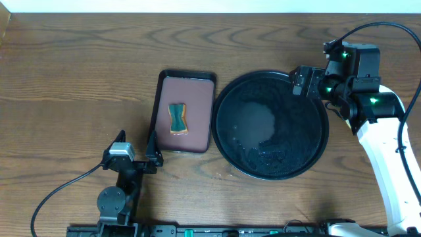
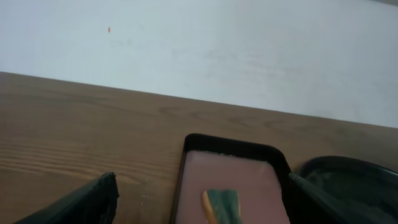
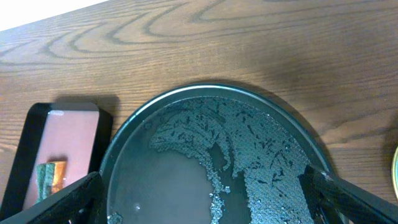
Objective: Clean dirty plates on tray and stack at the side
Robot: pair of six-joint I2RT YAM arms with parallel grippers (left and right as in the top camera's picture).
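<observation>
The large round black tray [image 1: 270, 125] lies right of centre and holds only a film of water and droplets, no plates; it also shows in the right wrist view [image 3: 211, 155]. A pale plate's edge shows from under my right arm in the overhead view. A pale yellowish sliver [image 3: 395, 168] at the right edge of the right wrist view is a plate rim. My right gripper [image 1: 301, 80] [image 3: 202, 177] is open and empty above the tray's far right rim. My left gripper [image 1: 137, 146] [image 2: 202, 182] is open and empty near the front left.
A rectangular brown tray with a black rim [image 1: 187, 89] [image 2: 233, 165] lies left of the round tray. A green and orange sponge [image 1: 177, 118] [image 2: 221, 205] lies on it. My right arm [image 1: 388, 151] covers the table to the right of the round tray.
</observation>
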